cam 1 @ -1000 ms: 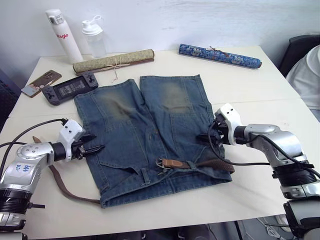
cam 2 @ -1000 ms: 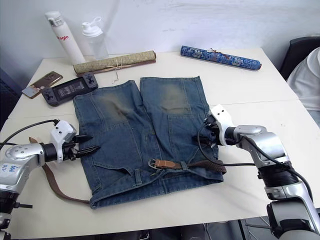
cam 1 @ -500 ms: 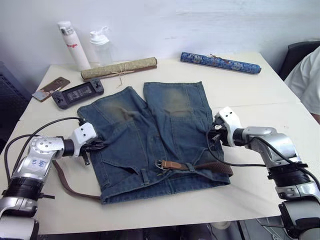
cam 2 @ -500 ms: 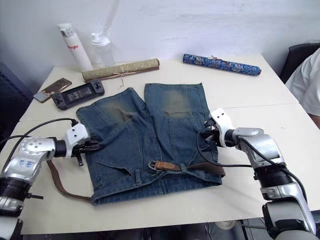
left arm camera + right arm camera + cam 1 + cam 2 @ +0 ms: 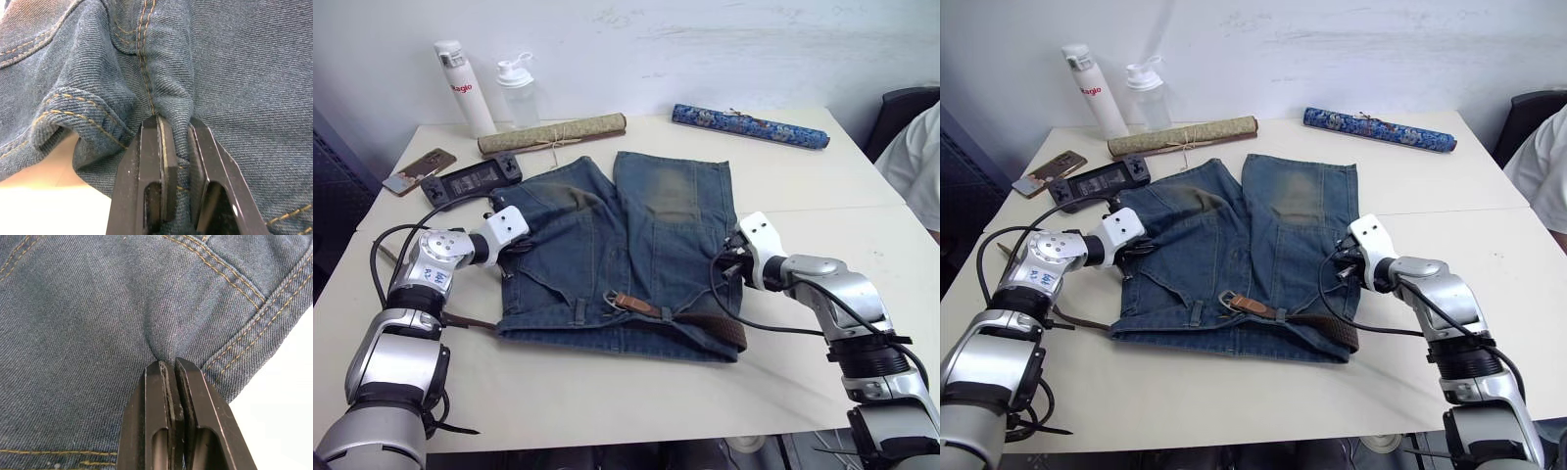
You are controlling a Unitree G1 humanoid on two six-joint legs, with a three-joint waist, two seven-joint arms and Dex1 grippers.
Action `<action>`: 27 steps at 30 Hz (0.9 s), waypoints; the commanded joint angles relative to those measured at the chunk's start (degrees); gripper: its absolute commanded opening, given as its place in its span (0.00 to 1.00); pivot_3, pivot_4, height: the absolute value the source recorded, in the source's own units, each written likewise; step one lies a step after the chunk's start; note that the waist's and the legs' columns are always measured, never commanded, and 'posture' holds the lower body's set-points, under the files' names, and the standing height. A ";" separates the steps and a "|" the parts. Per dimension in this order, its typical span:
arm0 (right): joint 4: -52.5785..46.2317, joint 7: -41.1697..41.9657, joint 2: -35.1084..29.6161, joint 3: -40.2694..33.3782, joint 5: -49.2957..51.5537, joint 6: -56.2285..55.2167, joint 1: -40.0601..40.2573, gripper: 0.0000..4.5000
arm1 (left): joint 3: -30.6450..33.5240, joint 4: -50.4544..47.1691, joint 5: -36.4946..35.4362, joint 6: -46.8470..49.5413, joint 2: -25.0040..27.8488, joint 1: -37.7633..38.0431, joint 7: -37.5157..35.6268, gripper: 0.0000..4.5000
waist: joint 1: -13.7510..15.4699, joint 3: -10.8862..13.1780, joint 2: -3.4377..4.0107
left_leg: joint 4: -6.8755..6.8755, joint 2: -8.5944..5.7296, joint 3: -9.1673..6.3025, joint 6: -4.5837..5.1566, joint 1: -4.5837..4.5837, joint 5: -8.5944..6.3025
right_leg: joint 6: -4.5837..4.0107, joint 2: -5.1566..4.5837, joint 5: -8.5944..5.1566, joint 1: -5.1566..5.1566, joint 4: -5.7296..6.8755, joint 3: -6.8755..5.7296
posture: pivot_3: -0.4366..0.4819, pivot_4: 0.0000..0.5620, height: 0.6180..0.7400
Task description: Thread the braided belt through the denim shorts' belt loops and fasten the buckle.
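Observation:
The denim shorts [image 5: 636, 235] lie flat mid-table, waistband nearest me. The braided belt [image 5: 700, 323] runs along the waistband, its brown end and silver buckle [image 5: 1226, 299] near the middle, and a loose stretch [image 5: 465, 320] trails off the shorts' left side. A belt loop [image 5: 1193, 311] shows left of the buckle. My left gripper [image 5: 172, 122] is shut on a pinched fold of denim at the shorts' left edge [image 5: 524, 245]. My right gripper [image 5: 168, 363] is shut on a denim fold at the right edge [image 5: 729, 264].
At the back stand a white bottle [image 5: 462, 86] and a clear bottle [image 5: 517, 90], with an olive scroll [image 5: 553, 134] and a blue patterned scroll [image 5: 749, 126]. A phone [image 5: 419, 168] and a game controller [image 5: 470, 181] lie back left. A person's sleeve [image 5: 922, 157] is at the right.
Both grippers stood open beside the shorts and have closed on the denim. The left one has gone farther up the left edge, skewing the shorts. The camera has also shifted.

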 commanded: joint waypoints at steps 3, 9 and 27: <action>2.12 -3.01 0.04 -1.95 -2.71 -3.27 -0.97 0.01 | 2.34 -1.25 -1.22 2.72 0.62 4.51 -4.18 0.02 | -0.22 0.01 -0.01 | -0.01 0.00 0.00 0.02 -0.16 -0.02 | 0.00 0.00 0.00 -0.13 -0.05 0.00 | 0.48 0.27 0.82; 6.77 -3.05 -0.03 -0.46 -4.55 -6.69 -2.99 0.01 | 4.17 -11.64 -2.95 6.14 2.96 13.54 -7.72 0.02 | -0.91 0.03 -0.04 | 0.12 -0.03 0.21 -0.18 -0.80 0.14 | 0.04 0.02 0.02 -0.86 0.11 -0.01 | 0.48 0.27 0.82; -0.38 1.39 0.76 -9.12 3.48 -1.68 -4.79 0.63 | 14.63 -28.91 -11.17 20.62 3.68 18.57 -5.81 0.83 | -1.72 0.37 0.02 | -0.03 0.01 0.25 -0.09 -0.85 0.08 | 0.06 0.02 0.02 -0.91 -0.02 -0.11 | 0.48 0.27 0.82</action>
